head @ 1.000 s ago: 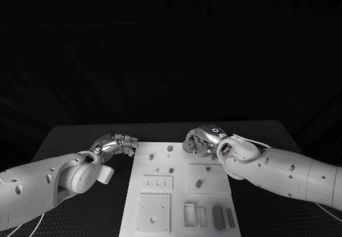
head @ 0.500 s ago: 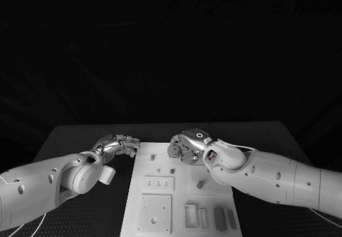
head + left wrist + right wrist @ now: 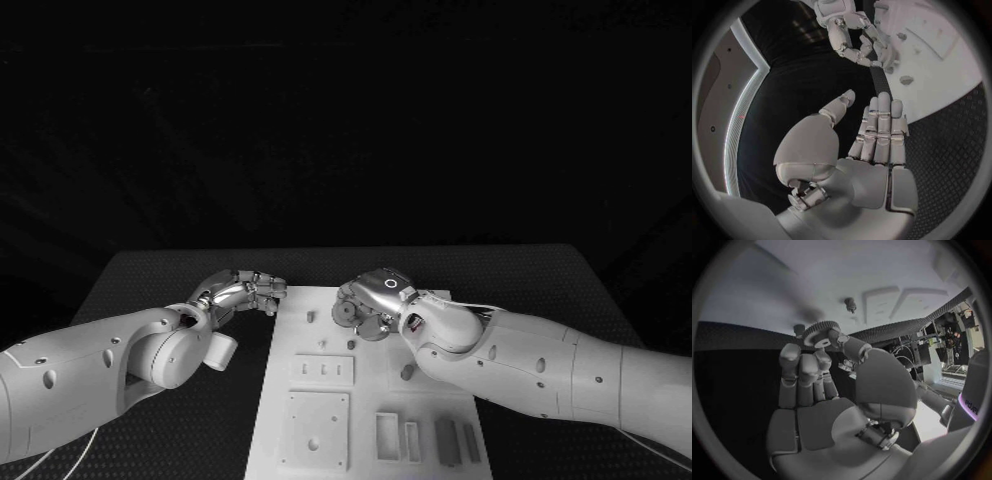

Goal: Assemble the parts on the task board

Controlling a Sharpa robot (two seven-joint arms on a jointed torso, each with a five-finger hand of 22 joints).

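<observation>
Over the task board [image 3: 346, 400], toward 12 o'clock, the right hand [image 3: 368, 300] has shifted leftward across the far edge — pinching a small gear [image 3: 820, 333] at its fingertips. Judged: carry nearly complete, seating on a peg next. Left hand [image 3: 245, 293] stays beside the board's 10 o'clock corner — fingers extended, empty.

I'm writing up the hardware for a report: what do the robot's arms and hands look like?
Both arms are smooth, rounded white shells with small dark dots. The left arm has a thin cable beneath it; the right arm has a small dark panel near its wrist. The left hand and right hand are silver metal with segmented fingers; the right has a small ring mark on its back.
</observation>
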